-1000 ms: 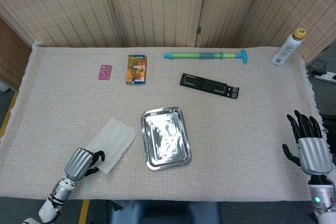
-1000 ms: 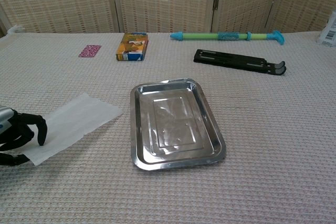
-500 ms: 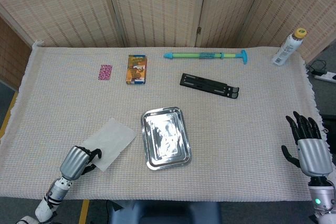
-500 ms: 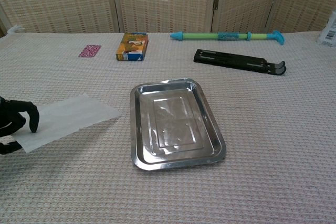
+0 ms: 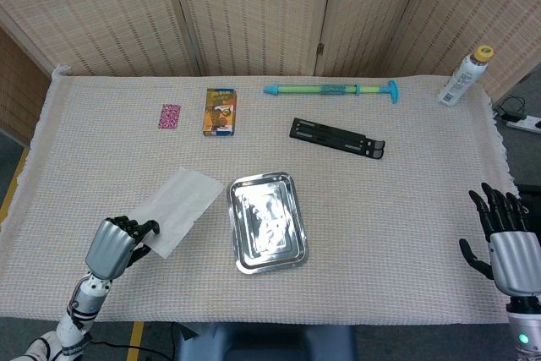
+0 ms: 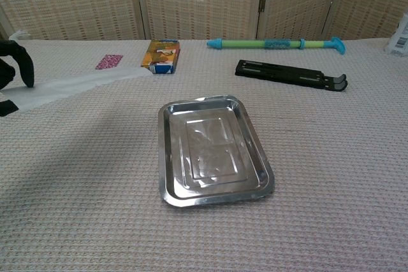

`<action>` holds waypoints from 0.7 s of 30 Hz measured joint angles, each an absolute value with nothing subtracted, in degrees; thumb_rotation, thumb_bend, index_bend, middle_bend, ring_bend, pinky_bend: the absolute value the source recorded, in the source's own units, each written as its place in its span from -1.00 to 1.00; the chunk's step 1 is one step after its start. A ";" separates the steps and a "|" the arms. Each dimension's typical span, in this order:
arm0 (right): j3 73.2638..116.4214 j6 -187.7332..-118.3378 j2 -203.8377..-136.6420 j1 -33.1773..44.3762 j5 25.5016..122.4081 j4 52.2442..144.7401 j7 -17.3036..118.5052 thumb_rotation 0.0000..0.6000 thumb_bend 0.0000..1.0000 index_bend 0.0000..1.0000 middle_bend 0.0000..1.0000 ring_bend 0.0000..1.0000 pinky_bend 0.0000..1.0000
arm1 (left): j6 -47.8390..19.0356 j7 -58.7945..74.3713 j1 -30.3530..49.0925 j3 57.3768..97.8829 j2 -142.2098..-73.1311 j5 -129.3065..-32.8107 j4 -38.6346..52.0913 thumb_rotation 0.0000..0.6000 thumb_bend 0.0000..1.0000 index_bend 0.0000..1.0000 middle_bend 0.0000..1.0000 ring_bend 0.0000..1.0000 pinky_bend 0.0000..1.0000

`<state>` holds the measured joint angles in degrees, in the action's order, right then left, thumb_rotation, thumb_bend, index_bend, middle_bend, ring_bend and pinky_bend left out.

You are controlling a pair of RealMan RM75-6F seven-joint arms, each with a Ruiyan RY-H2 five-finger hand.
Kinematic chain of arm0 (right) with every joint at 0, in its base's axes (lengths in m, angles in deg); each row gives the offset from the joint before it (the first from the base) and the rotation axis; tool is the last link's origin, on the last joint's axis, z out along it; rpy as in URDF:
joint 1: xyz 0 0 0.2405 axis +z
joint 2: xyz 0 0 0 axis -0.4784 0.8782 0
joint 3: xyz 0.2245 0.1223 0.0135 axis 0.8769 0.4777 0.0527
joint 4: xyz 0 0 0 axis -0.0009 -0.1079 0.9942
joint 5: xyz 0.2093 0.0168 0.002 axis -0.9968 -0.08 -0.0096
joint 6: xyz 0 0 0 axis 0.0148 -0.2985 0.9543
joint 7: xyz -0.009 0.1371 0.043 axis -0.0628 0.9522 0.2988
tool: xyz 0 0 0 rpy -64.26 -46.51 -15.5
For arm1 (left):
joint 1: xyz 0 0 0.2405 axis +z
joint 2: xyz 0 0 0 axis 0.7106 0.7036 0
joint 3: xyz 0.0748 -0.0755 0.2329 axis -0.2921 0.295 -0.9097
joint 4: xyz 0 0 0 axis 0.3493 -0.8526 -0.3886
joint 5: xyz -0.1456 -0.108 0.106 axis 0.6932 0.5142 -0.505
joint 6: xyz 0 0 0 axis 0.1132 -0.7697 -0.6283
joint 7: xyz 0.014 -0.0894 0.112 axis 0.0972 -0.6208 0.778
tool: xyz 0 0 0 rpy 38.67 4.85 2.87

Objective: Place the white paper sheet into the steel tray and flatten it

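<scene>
In the head view, the left robot hand [image 5: 112,244] pinched the near corner of the white paper sheet [image 5: 179,210], just left of the steel tray [image 5: 266,221] on the bench [image 5: 406,200]. The right robot hand [image 5: 505,243] held nothing, its fingers spread.

In the chest view, the sheet [image 6: 76,84] hung lifted above the bench, left of the tray [image 6: 213,150], gripped by the left robot hand [image 6: 13,71].

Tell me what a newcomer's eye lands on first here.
The shiny steel tray at the table's centre, empty, catches the eye first. Next, the left hand at the near left edge holding the white paper sheet by a corner, lifted off the cloth. The right hand hangs open at the far right.
</scene>
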<state>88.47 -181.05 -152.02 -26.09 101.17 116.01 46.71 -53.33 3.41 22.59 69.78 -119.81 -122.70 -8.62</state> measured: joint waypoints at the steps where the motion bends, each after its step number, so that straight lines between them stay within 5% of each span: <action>1: 88.44 -181.30 -151.99 -26.23 101.33 116.06 46.71 1.00 -0.19 -1.00 -1.00 -1.00 -1.00 | -53.08 5.35 22.12 69.96 -119.44 -123.05 -6.11 1.00 0.34 0.38 1.00 1.00 1.00; 11: 88.11 -181.85 -151.10 -26.77 102.12 116.22 48.75 1.00 -0.19 -1.00 -1.00 -1.00 -1.00 | -42.25 11.52 16.34 70.78 -122.85 -124.38 3.59 1.00 0.34 0.32 1.00 1.00 1.00; 21: 88.24 -184.53 -148.91 -28.38 102.28 116.72 52.49 1.00 -0.19 -1.00 -1.00 -1.00 -1.00 | -35.50 13.47 13.00 70.57 -131.02 -124.19 0.19 1.00 0.34 0.32 1.00 1.00 1.00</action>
<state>88.24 -184.53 -148.91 -28.38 102.28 116.72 52.49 -35.50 13.47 13.00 70.57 -131.02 -124.19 0.19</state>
